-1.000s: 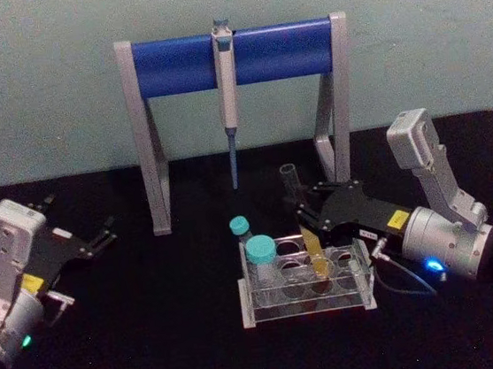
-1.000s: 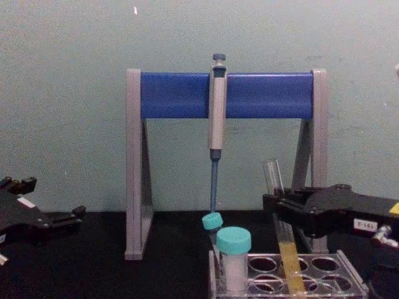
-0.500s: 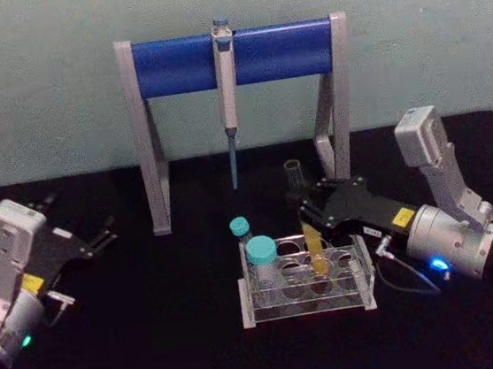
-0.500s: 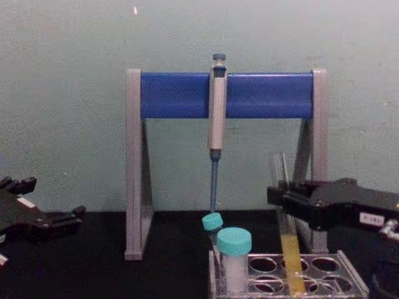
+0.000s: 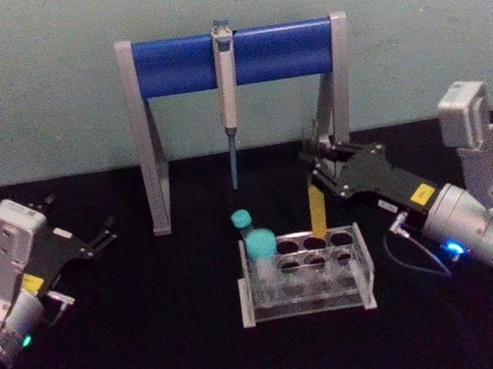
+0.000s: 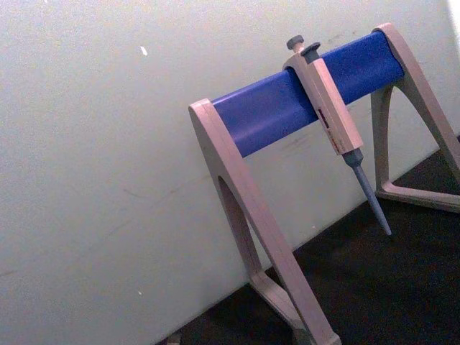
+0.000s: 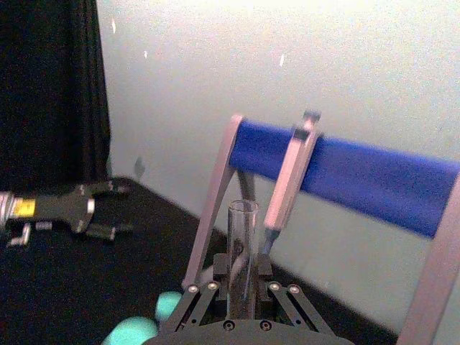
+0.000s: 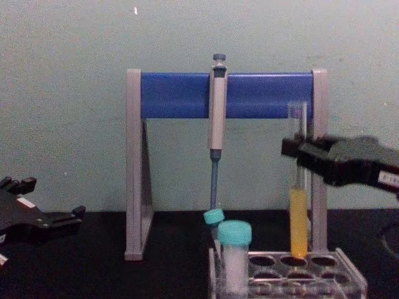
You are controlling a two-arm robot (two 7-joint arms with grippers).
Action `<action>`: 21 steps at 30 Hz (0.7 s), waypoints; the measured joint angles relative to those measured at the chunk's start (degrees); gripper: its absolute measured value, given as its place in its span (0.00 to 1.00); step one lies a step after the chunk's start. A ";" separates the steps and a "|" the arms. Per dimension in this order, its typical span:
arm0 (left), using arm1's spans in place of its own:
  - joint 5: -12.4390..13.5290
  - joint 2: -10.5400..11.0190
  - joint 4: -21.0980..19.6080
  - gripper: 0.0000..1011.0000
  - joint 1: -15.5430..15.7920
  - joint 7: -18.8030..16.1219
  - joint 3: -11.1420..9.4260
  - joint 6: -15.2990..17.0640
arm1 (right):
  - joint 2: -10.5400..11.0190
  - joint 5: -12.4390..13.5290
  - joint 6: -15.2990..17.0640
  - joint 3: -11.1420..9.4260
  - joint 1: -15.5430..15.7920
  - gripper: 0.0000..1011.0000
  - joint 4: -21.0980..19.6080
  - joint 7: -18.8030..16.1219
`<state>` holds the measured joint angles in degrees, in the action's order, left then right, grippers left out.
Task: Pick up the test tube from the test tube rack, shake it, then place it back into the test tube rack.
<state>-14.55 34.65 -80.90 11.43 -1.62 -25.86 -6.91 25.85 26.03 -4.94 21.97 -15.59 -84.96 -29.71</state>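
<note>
The test tube (image 8: 298, 218) has risen almost out of the test tube rack (image 8: 349, 281). Half a second ago its round bottom sat tilted in a far-row hole. Now it hangs upright, with the bottom at or just above the rack top, at the rack's 1 o'clock corner in the head view.

The right gripper (image 8: 298, 152) reaches in from 3 o'clock. It is clamped on the glass above the yellow liquid and below the open mouth. The left gripper (image 5: 101, 237) is parked well apart at the rack's 9 o'clock, fingers spread and holding nothing.

Extraction appears nearly complete, and shaking follows. The tube is capless, so vigorous motion risks spillage. The pipette stand (image 5: 232, 57) stands at 12 o'clock, so maintain clearance.
</note>
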 joint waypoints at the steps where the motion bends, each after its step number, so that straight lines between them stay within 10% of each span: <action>1: 0.00 0.00 0.00 0.99 0.00 0.00 0.00 0.00 | -0.03 0.19 -0.97 -0.51 0.36 0.23 -0.60 0.16; 21: 0.00 0.00 0.00 0.99 0.00 0.00 0.00 0.00 | -0.56 1.62 -5.12 -5.56 3.46 0.23 -3.98 1.67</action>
<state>-14.55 34.65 -80.90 11.43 -1.62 -25.86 -6.91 25.29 27.66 -10.07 16.41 -12.13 -88.95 -28.04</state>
